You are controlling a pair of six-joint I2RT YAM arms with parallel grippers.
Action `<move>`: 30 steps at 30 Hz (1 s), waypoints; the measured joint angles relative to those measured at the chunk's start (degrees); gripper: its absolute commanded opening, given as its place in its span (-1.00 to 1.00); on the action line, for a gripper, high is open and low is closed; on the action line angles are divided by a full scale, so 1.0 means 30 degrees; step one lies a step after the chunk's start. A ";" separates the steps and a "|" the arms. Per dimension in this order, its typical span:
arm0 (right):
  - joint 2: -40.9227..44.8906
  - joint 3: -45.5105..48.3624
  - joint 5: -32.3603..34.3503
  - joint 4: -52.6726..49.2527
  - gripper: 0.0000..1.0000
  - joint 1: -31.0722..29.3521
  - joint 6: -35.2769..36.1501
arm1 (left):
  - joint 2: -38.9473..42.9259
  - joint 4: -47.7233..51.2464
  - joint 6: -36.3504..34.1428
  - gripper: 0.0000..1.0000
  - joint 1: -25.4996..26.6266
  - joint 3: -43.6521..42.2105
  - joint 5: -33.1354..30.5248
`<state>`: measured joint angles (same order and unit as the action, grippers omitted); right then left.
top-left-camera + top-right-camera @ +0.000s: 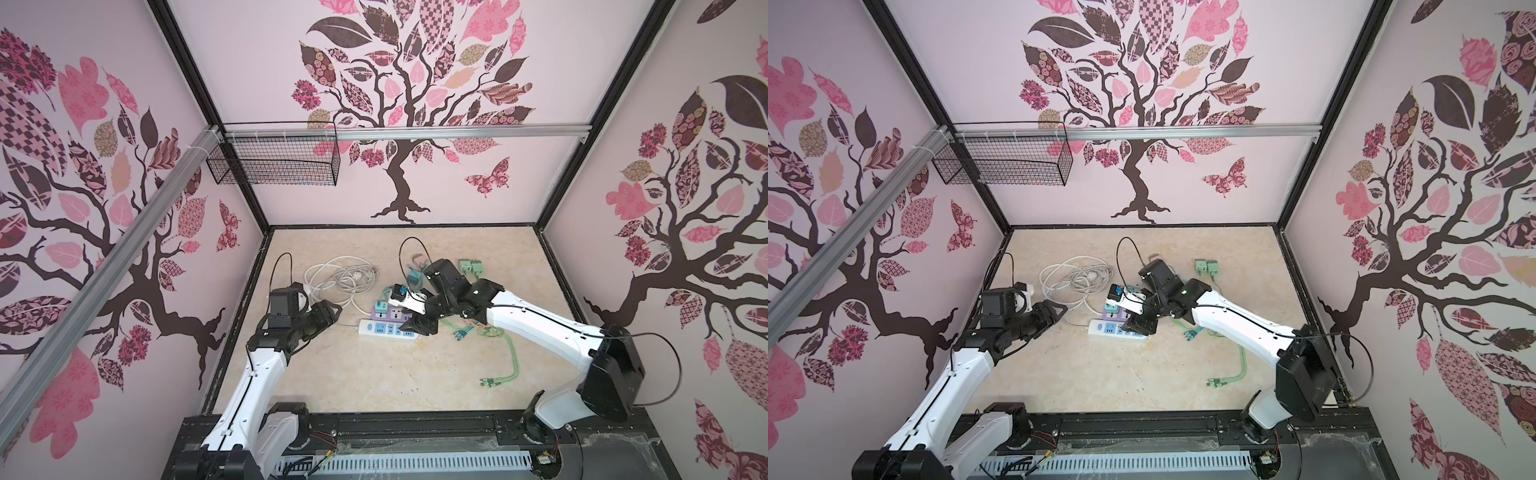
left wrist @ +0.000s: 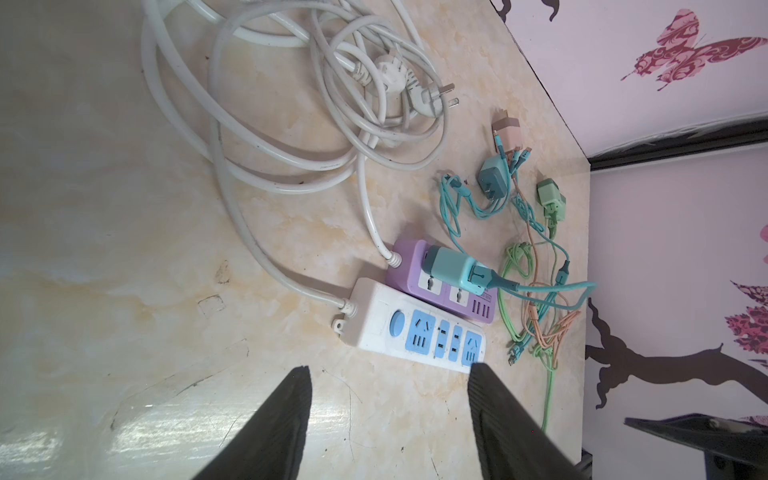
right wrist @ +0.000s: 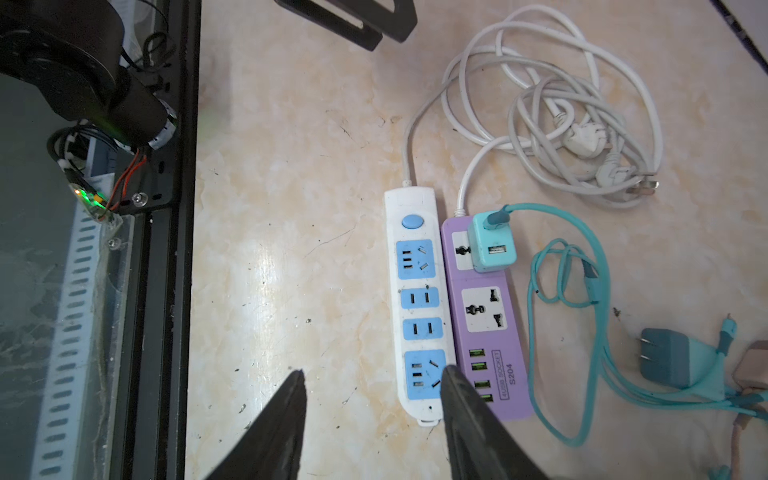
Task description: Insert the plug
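Top views: two power strips lie side by side on the table (image 1: pixel 374 374), sockets up so a plug can go in from above. The right claw (image 1: pixel 415 328) hangs over the near end of the strips. The left claw (image 1: pixel 337 311) sits off to the side by the white cord (image 1: pixel 340 278), I think to keep out of the way.

Left wrist view: the left claw (image 2: pixel 390 370) has its fingers apart, with only bare table between them. The plug (image 2: pixel 451 268) stands in the end socket of the purple strip (image 2: pixel 405 270) and looks pushed in. The white strip (image 2: pixel 374 320) touches the purple strip along its side.

Right wrist view: the right claw (image 3: pixel 374 372) is apart too and holds nothing. I think that is because the plug (image 3: pixel 490 245) is in its socket and needs no holding. One finger (image 3: pixel 461 399) is over the end of the white strip (image 3: pixel 409 199). The plug's cable (image 3: pixel 582 232) runs off sideways, so the other sockets stay free. A dark charger (image 3: pixel 673 357) lies loose nearby.
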<state>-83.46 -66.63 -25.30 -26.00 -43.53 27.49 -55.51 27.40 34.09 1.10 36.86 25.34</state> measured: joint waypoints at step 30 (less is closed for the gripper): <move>-0.3636 0.2885 0.2441 0.8830 -0.06 0.0430 -0.1974 | -0.7519 -0.4036 -0.0248 -0.29 0.2186 0.2455 0.0831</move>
<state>-94.37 -57.98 -17.98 0.49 -42.24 21.56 -78.06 15.29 33.34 7.66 44.23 27.83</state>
